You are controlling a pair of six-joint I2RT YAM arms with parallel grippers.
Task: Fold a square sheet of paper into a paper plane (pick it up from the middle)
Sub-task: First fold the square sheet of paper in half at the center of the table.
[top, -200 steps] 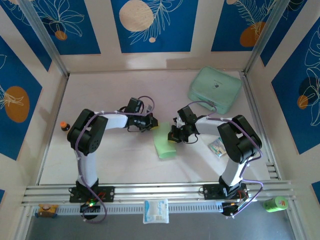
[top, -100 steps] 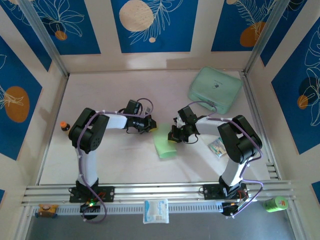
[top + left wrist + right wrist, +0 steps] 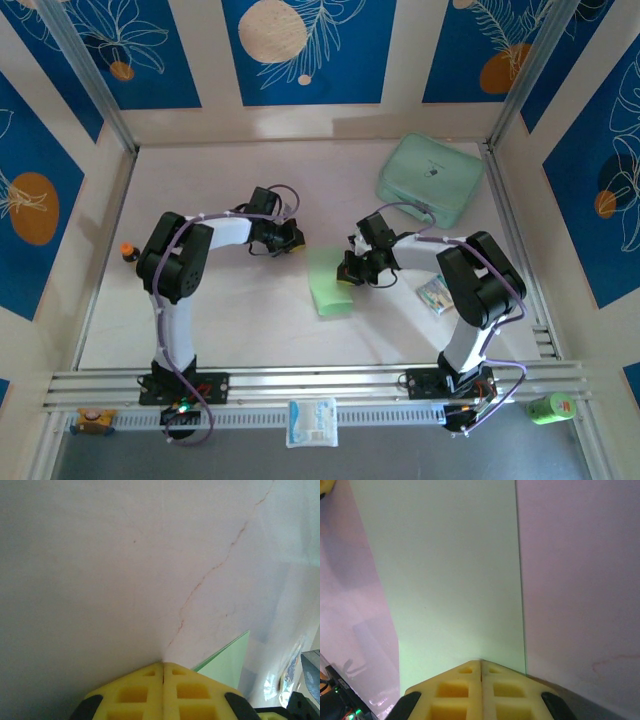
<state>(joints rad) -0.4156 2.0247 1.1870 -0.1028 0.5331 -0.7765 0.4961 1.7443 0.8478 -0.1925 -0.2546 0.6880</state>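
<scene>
Top view: a pale pinkish table (image 3: 220, 320) is boxed in by cream walls with blue leaf-print panels (image 3: 305, 50), and aluminium rails (image 3: 320, 380) run along the near edge. A mint-green case (image 3: 430, 180) sits in the far right corner. A small printed packet (image 3: 435, 293) lies beside the right arm (image 3: 470, 280). The sheet of paper (image 3: 328, 285) is light green and lies folded over mid-table between the arms, reading as a narrow, slightly tilted strip. The right jaws sit at the upper part of its right long edge. The left jaws, at the end of the left arm (image 3: 180, 265), are up-left of its top corner, apart from it.

Left wrist: the table (image 3: 100, 580) is matte and pale, with a thin reddish vein line (image 3: 215, 570) across it. The yellow pads (image 3: 137, 692) are pressed together, holding nothing. One green paper corner (image 3: 227, 665) pokes in at the right of the tips.

Right wrist: the paper (image 3: 455, 570) is smooth with crisp straight edges, and bare table (image 3: 580, 580) lies to its right. The yellow pads (image 3: 455, 692) are fully closed, nothing between them, tips right at the paper's near edge. Cannot tell if they touch it.
</scene>
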